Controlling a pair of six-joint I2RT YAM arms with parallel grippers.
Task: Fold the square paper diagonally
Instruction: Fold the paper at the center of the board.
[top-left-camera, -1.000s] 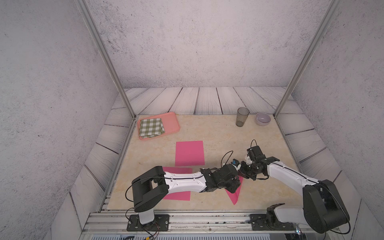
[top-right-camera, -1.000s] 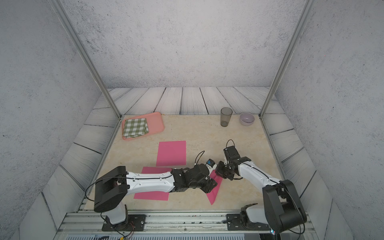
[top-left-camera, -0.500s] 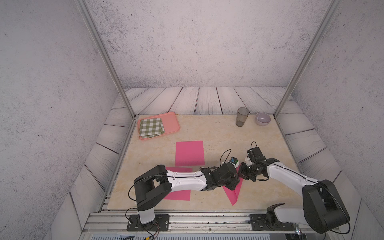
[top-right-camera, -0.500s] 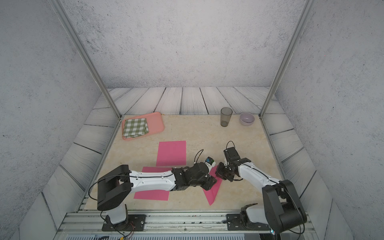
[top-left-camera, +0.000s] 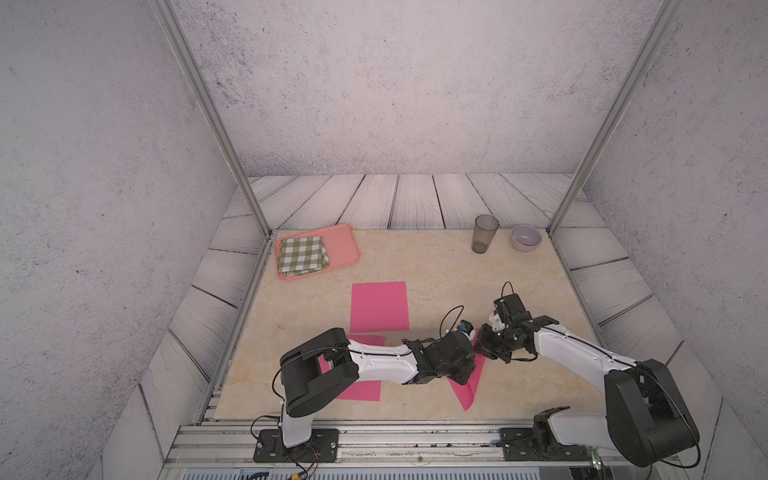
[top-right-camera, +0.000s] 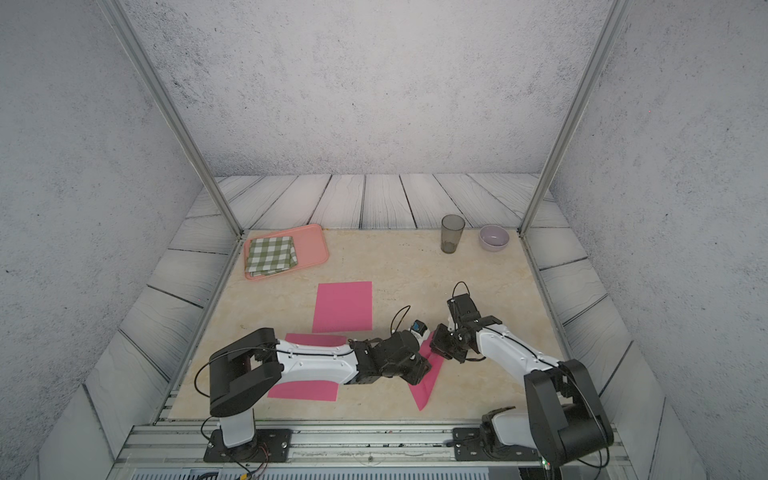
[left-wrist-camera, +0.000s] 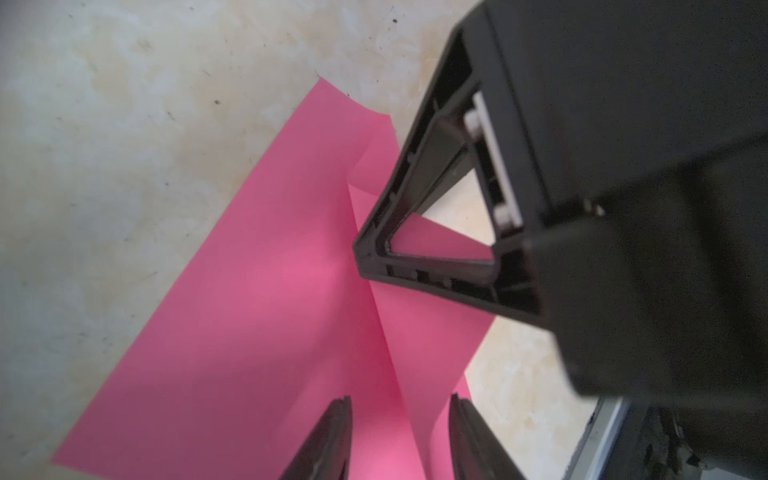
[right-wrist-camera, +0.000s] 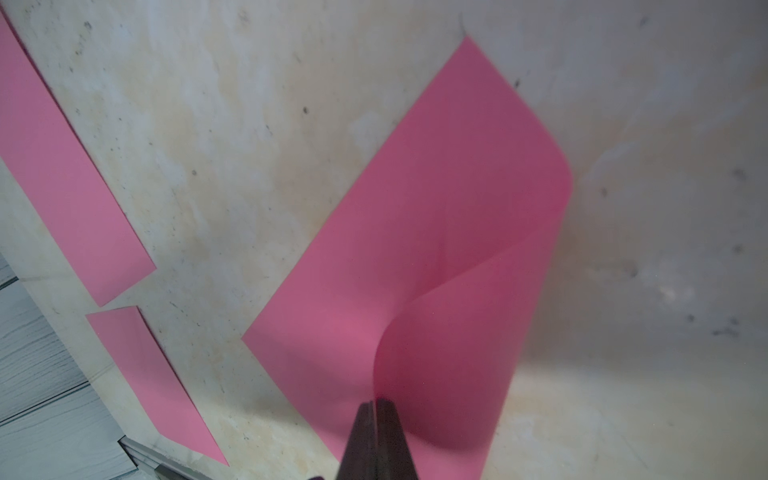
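Observation:
The pink square paper (top-left-camera: 467, 390) (top-right-camera: 424, 390) lies near the table's front edge, partly doubled over into a pointed shape. My right gripper (top-left-camera: 483, 347) (top-right-camera: 436, 345) (right-wrist-camera: 376, 403) is shut on a lifted flap of this paper (right-wrist-camera: 436, 208), which curls up from the table. My left gripper (top-left-camera: 467, 371) (top-right-camera: 419, 371) (left-wrist-camera: 400, 399) hovers low over the same paper (left-wrist-camera: 249, 311), open. Its jaws straddle the raised fold without pinching it. The right gripper's fingertip (left-wrist-camera: 365, 253) presses at the flap just ahead of the left jaws.
Another pink sheet (top-left-camera: 379, 306) lies flat mid-table, and one more (top-left-camera: 361, 386) sits under the left arm. At the back left is an orange tray (top-left-camera: 347, 243) with a green checked cloth (top-left-camera: 302, 254). A grey cup (top-left-camera: 484, 232) and a pale bowl (top-left-camera: 525, 237) stand back right.
The right gripper has stayed still, keeping its hold on the paper's flap. The left jaws have narrowed slightly.

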